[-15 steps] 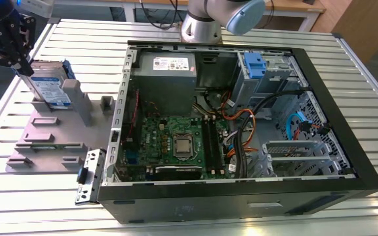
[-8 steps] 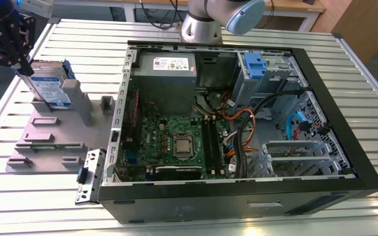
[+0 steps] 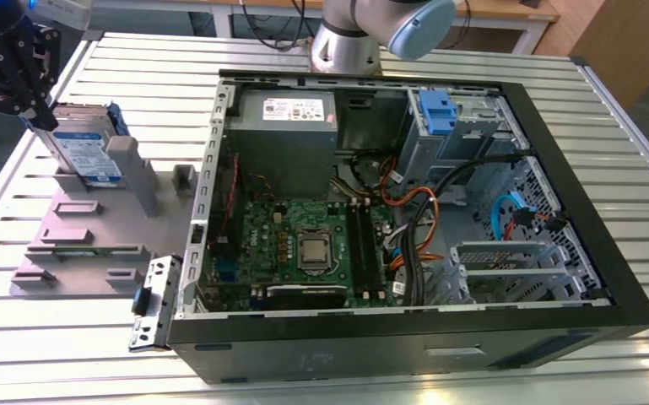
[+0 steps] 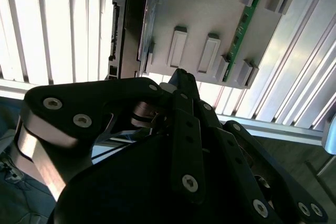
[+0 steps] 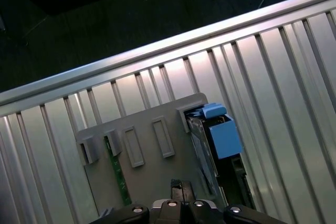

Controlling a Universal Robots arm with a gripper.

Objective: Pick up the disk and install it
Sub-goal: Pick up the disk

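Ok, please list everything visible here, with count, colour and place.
flat silver-metal disk with white-and-blue label and blue plastic frame: one, silver and blue, upright in the holder
grey plastic holder: one, grey, exterior view's left of the case
thin green circuit strip: one, green, slotted in holder
open black metal computer case: one, black, table centre
grey metal power-supply box: one, grey, inside case
green mainboard: one, green, case floor
slatted silver metal table: one, silver, under everything
robot arm: one, silver-grey, beyond the case
black gripper: one, black, near the disk's top
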